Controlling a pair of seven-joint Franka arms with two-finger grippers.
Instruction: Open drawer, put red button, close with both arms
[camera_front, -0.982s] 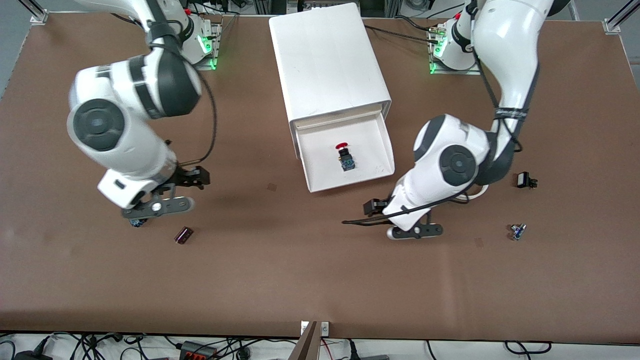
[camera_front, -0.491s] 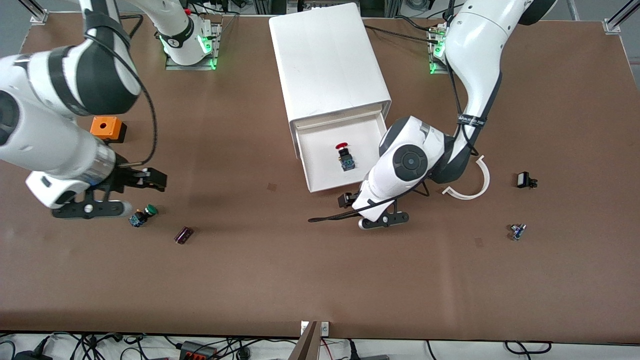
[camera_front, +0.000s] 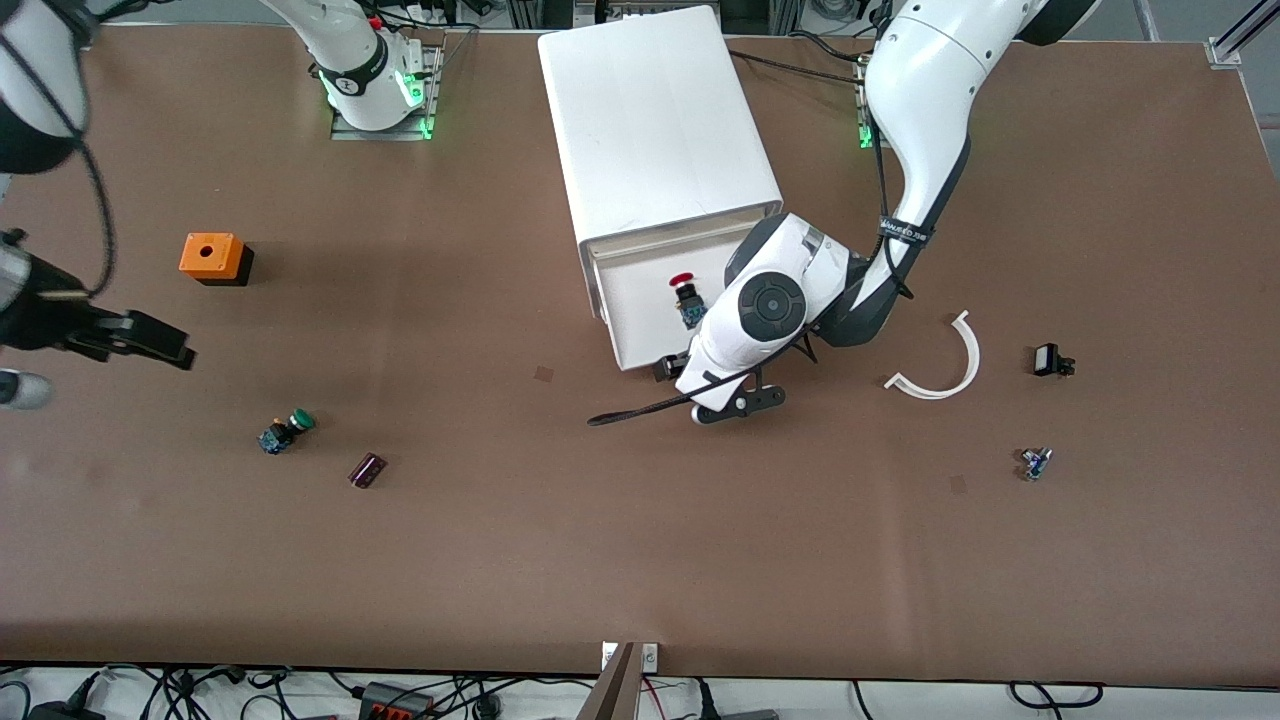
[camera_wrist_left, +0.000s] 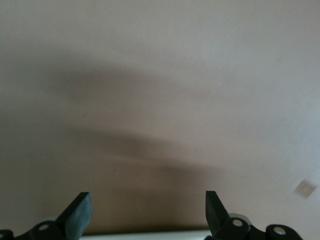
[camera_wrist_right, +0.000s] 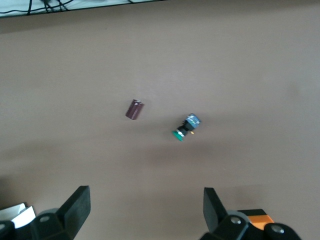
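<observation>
The white cabinet (camera_front: 660, 120) stands at the middle of the table. Its top drawer (camera_front: 625, 315) is pulled out. The red button (camera_front: 684, 292) lies inside the drawer. My left gripper (camera_front: 700, 390) hangs low at the drawer's front edge. In the left wrist view the left gripper (camera_wrist_left: 147, 212) is open and empty over brown table, with a white strip of the drawer (camera_wrist_left: 145, 234) at its base. My right gripper (camera_wrist_right: 146, 210) is open and empty, high over the right arm's end of the table.
An orange cube (camera_front: 212, 258), a green-capped button (camera_front: 285, 432) and a purple cylinder (camera_front: 367, 470) lie toward the right arm's end. A white curved piece (camera_front: 940, 365), a small black part (camera_front: 1050, 360) and a small blue part (camera_front: 1035, 462) lie toward the left arm's end.
My left gripper moved from open table to the drawer's front, and the drawer with the button slid in slightly. My right arm swung away toward its end of the table.
</observation>
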